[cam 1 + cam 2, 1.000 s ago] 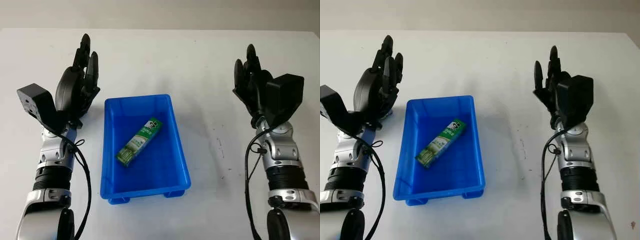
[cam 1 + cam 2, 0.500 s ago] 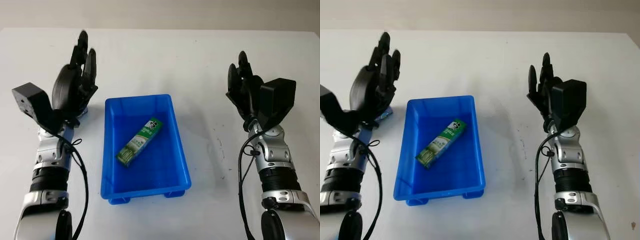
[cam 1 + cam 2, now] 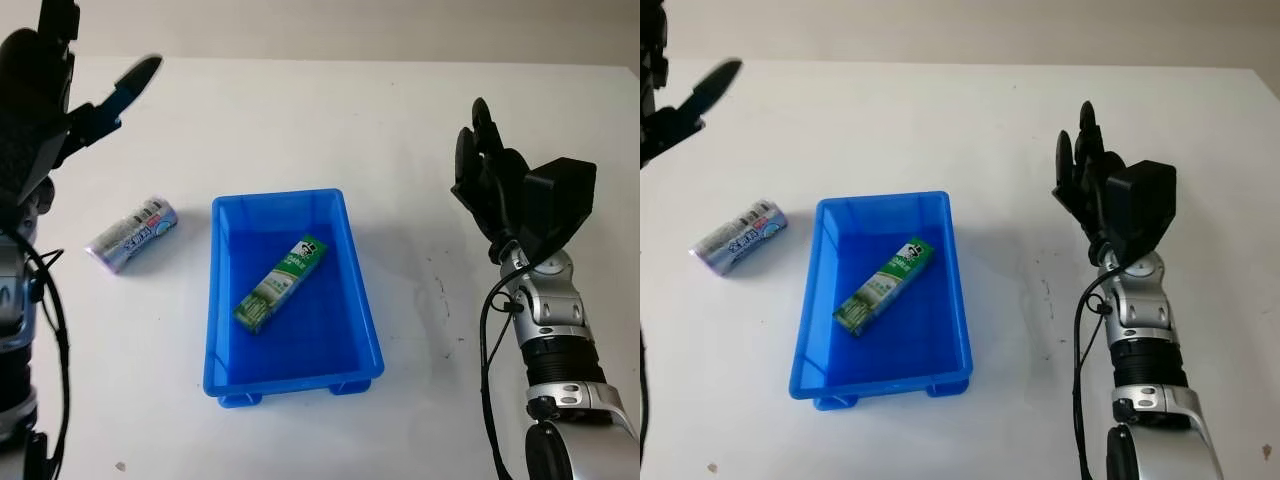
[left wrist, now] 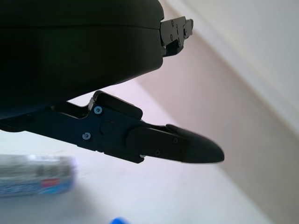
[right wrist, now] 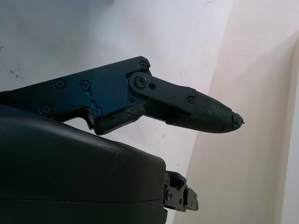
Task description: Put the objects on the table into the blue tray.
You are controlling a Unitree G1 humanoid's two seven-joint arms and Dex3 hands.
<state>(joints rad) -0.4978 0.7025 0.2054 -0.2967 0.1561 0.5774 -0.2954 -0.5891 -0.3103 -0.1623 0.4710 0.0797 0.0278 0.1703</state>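
The blue tray (image 3: pixel 363 312) stands at the middle of the white table, with a green and white box (image 3: pixel 281 283) lying slantwise inside it. A silver and blue packet (image 3: pixel 132 234) lies on the table left of the tray; it is blurred in the left wrist view as the packet (image 4: pixel 35 175). My left hand (image 3: pixel 45 90) is raised high at the far left, well above and behind the packet, open and holding nothing. To the right of the tray, my right hand (image 3: pixel 492 178) hovers over bare table, open, fingers pointing away.
The white table (image 3: pixel 300 110) ends at a beige wall along the far edge. A few small dark specks mark the surface right of the tray.
My left hand has lifted up and away to the far left, uncovering the silver and blue packet beside the tray. The right hand has barely shifted.
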